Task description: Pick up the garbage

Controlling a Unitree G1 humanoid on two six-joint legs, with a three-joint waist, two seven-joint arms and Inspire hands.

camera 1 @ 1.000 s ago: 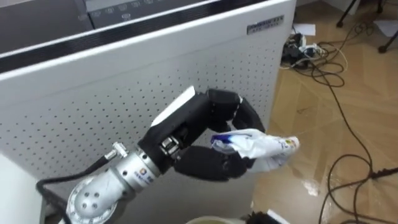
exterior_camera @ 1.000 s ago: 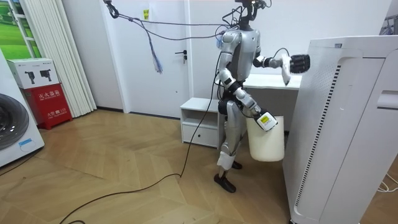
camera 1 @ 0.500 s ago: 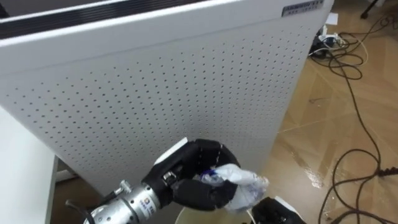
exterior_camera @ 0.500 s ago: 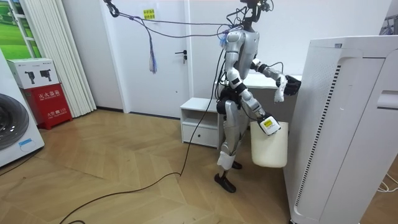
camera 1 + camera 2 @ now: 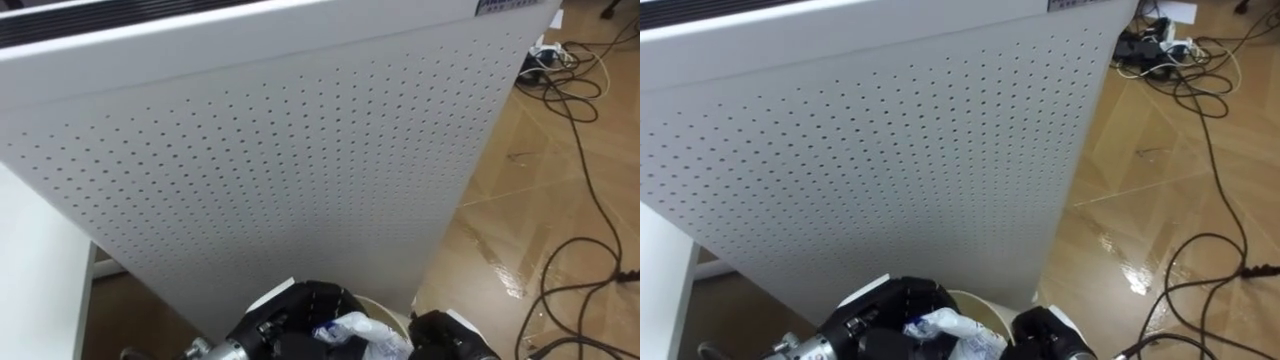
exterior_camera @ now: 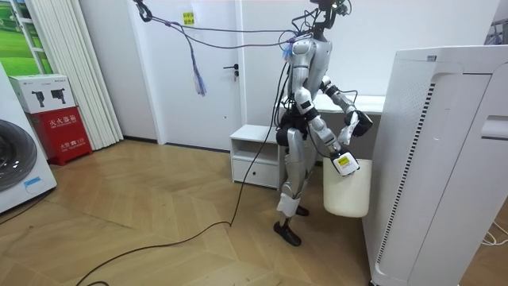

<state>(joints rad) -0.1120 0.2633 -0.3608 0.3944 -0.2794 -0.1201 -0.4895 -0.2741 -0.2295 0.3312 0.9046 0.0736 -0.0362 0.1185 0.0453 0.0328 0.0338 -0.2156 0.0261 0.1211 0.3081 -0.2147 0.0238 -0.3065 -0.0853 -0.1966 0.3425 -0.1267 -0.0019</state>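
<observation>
A crumpled white and blue wrapper (image 5: 356, 335) sits in my left hand (image 5: 296, 322), whose dark fingers are curled round it. The hand hangs right over the pale rim of a white bin (image 5: 388, 304) at the bottom edge of the eye views. My right hand (image 5: 446, 336) is at the bin's right side and holds it by the rim. In the room view I stand beside a tall white appliance. There the bin (image 6: 346, 189) hangs off the floor from my right hand (image 6: 341, 160), and my left hand (image 6: 358, 124) is just above it.
The tall white perforated appliance (image 5: 280, 150) stands close in front. Dark cables and a power strip (image 5: 560, 60) lie on the wooden floor to the right. A white table edge (image 5: 35, 290) is at my left, and a low white cabinet (image 6: 255, 155) is behind me.
My left hand has come down with the wrapper from chest height to just over the bin. The head camera has tilted down, so the appliance panel now takes up more of the view.
</observation>
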